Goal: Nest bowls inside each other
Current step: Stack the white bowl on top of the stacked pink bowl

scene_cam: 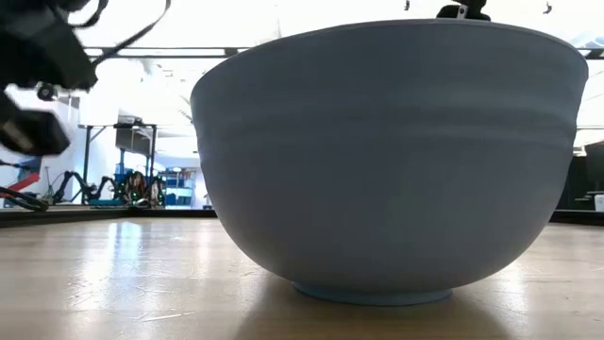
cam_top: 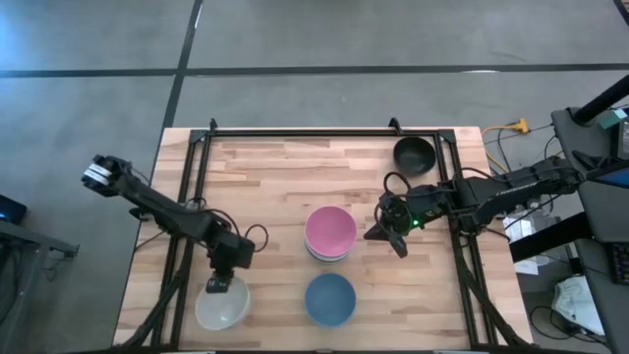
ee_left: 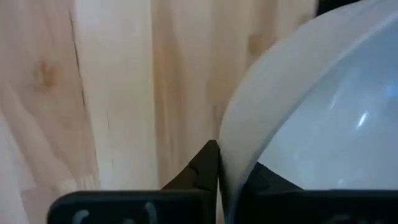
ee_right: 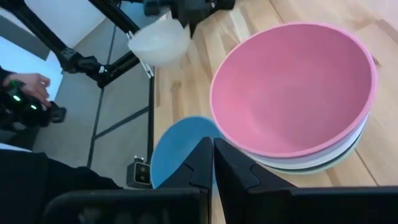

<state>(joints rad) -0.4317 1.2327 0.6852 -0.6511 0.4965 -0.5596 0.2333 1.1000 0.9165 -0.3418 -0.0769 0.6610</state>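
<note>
**White bowl gripped at the counter's near-left edge**

Bowl rim sits between my left jaws: the left gripper (cam_top: 218, 283) is closed on the far rim of a white bowl (cam_top: 221, 307), one finger outside the wall and one inside, as the left wrist view shows. That bowl is near the counter's (cam_top: 265, 177) front-left corner, and I cannot tell whether it is resting or just raised.

I judge the step in hand to be fetching this white bowl for the stack. The next move calls for a lift clear of the wood, a carry to the right, and a level release over the pink bowl.

Moving right, the blue bowl (cam_top: 329, 299) stands alone at the front centre. Just behind it is the stack (cam_top: 330, 236), pink bowl (ee_right: 292, 87) on top with pale rims showing beneath it; I cannot count those layers surely. The right gripper (cam_top: 392, 234) hovers just beside the stack, jaws closed and holding nothing. One black bowl (cam_top: 414, 152) sits at the far right.

Counted in view: one white, one blue, one pink, one black, plus the stacked ones below.
</note>
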